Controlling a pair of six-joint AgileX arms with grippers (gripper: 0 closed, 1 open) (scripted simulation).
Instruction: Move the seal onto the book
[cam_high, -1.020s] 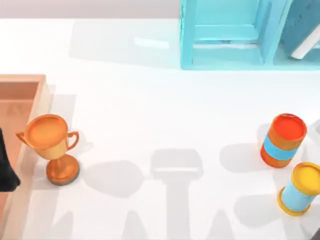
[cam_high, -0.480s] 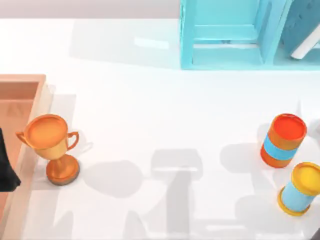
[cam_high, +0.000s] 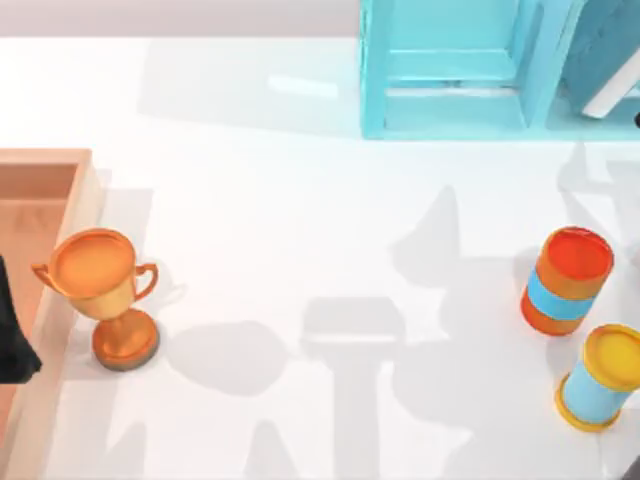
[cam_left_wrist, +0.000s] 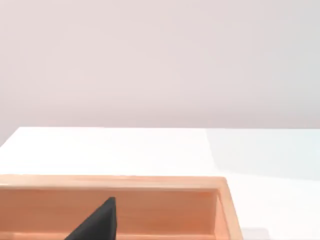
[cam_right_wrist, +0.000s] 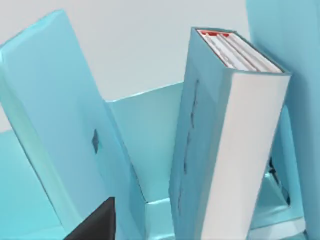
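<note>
The seal is out of view. The book (cam_right_wrist: 200, 145), teal-blue with white page edges, stands on end and leans inside a compartment of the turquoise shelf unit (cam_right_wrist: 55, 110). From above, the book (cam_high: 603, 55) sits at the table's far right corner inside that shelf unit (cam_high: 450, 70). My right gripper (cam_right_wrist: 95, 224) shows as a dark wedge close in front of the book. My left gripper (cam_left_wrist: 97, 222) hangs over the wooden tray (cam_left_wrist: 165, 210), and its dark arm (cam_high: 10, 335) is at the table's left edge.
An orange-gold trophy (cam_high: 102, 292) stands beside the wooden tray (cam_high: 60, 190) at the left. An orange cylinder with a blue band (cam_high: 566, 280) and a blue cylinder with a yellow top (cam_high: 600, 376) stand at the right. White table (cam_high: 300, 200) lies between them.
The arm shadows on the right half of the table have shifted away from the front edge toward the shelf. The trophy, both cylinders and the left arm have stayed put.
</note>
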